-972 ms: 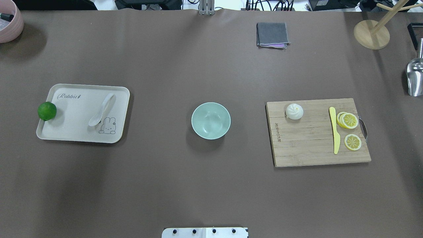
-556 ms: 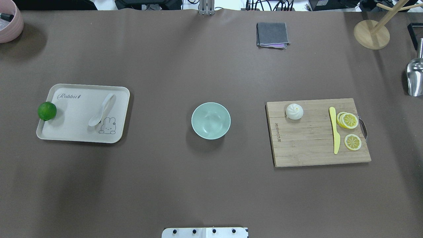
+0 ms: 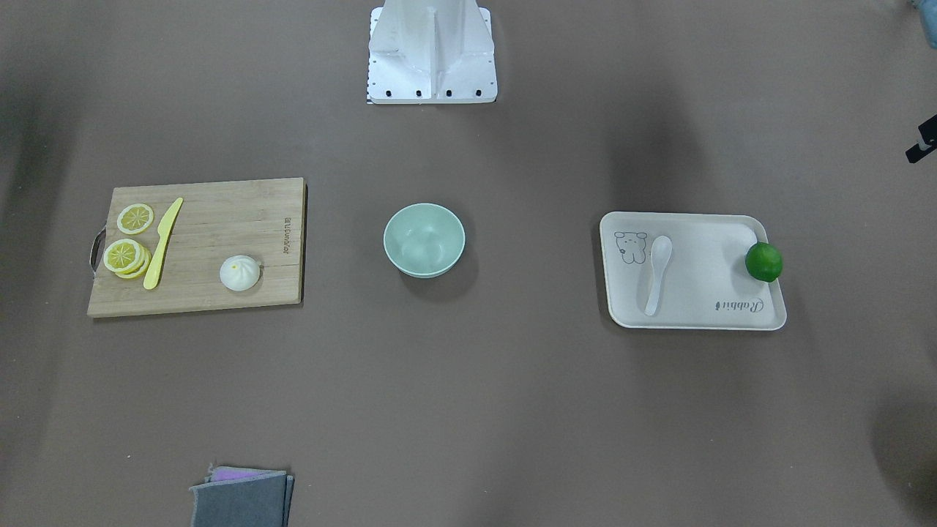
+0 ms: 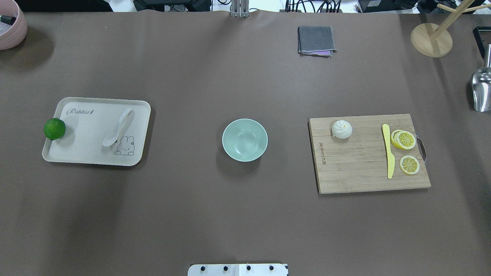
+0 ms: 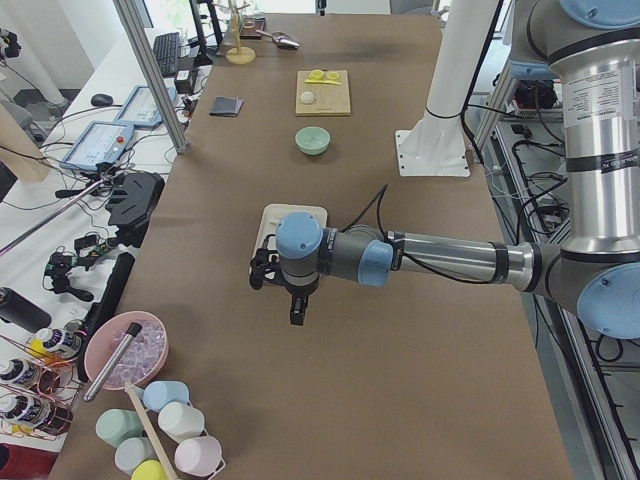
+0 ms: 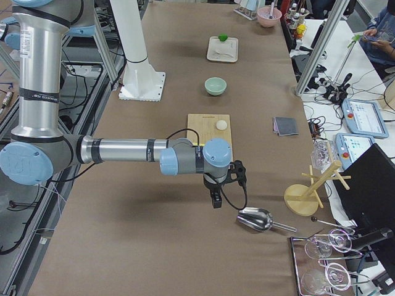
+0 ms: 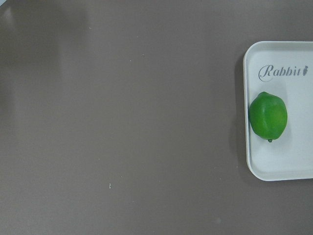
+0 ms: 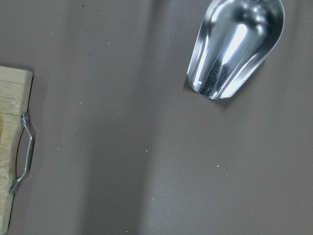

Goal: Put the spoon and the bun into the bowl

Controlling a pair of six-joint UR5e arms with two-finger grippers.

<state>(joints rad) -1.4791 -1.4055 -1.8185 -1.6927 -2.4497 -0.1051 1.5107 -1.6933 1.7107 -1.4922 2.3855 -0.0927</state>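
The white spoon [image 4: 118, 126] lies on the cream tray [image 4: 84, 149] at the left, scoop toward me. The white bun [image 4: 341, 129] sits on the wooden cutting board [image 4: 356, 168] at the right. The empty mint-green bowl [image 4: 226, 132] stands between them at mid table. My left gripper [image 5: 298, 312] hangs above the bare table just outside the tray's lime end. My right gripper [image 6: 215, 200] hangs between the board's handle and a metal scoop. Both show only in the side views, and both are open.
A green lime [image 4: 54, 128] rests on the tray's left rim. A yellow knife [image 4: 389, 153] and lemon slices [image 4: 404, 140] lie on the board. A metal scoop [image 4: 481, 90], a wooden stand [image 4: 431, 40], a grey cloth [image 4: 316, 40] and a pink bowl [image 4: 9, 28] sit around the table's edges.
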